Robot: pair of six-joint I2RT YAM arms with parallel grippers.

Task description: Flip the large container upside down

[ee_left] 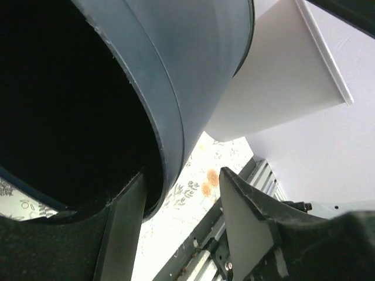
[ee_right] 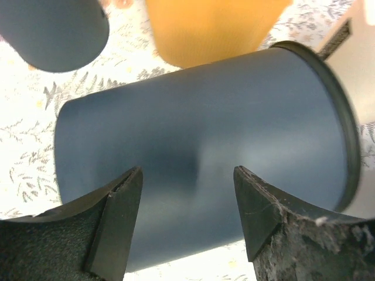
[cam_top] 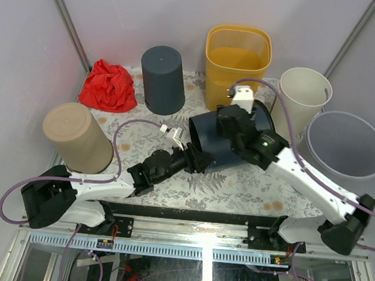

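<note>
The large container (cam_top: pixel 208 141) is dark navy and lies on its side in the middle of the floral tablecloth, its mouth turned left. My left gripper (cam_top: pixel 195 159) is open at that mouth. In the left wrist view one finger (ee_left: pixel 126 222) sits inside the dark opening of the container (ee_left: pixel 193 70), the other finger (ee_left: pixel 246 216) stands outside, and a gap shows between it and the rim. My right gripper (cam_top: pixel 238 128) hangs open over the container's side wall (ee_right: pixel 205 117), both fingers (ee_right: pixel 120 216) over its outer face. I cannot tell whether they touch it.
A tan container (cam_top: pixel 79 137) stands at the left and a red cloth (cam_top: pixel 109 85) lies behind it. At the back stand a dark grey container (cam_top: pixel 163 79) upside down and a yellow basket (cam_top: pixel 237 59). A cream bin (cam_top: pixel 302 101) and a grey translucent bin (cam_top: pixel 345 144) stand right.
</note>
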